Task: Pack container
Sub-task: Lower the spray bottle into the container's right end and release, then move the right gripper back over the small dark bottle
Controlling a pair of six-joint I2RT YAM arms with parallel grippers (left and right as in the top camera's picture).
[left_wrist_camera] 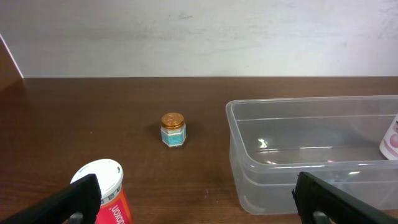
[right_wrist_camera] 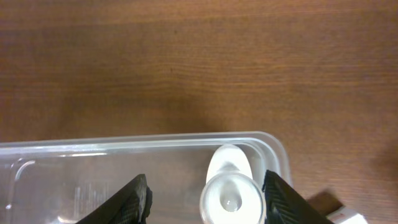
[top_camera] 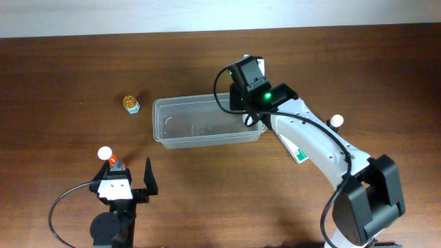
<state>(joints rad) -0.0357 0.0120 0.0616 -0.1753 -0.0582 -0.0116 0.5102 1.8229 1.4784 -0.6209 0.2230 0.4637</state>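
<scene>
Container [top_camera: 207, 142] lies mid-table, long side running left to right. Overhead, the right arm covers its right end. The right wrist view shows us a white-capped bottle [right_wrist_camera: 231, 193] standing inside that end, between the jaws of the right gripper [right_wrist_camera: 206, 188]. These are spread wider than the bottle, with a gap on its left.

Left gripper [top_camera: 129, 173] sits near-left of the container, jaws wide apart and holding nothing. Only the left wrist view lets us read "lotion" on the red bottle [left_wrist_camera: 107, 191] beside one finger.

Gold-lidded jar [top_camera: 130, 103] stands left of the container, apart from it.
</scene>
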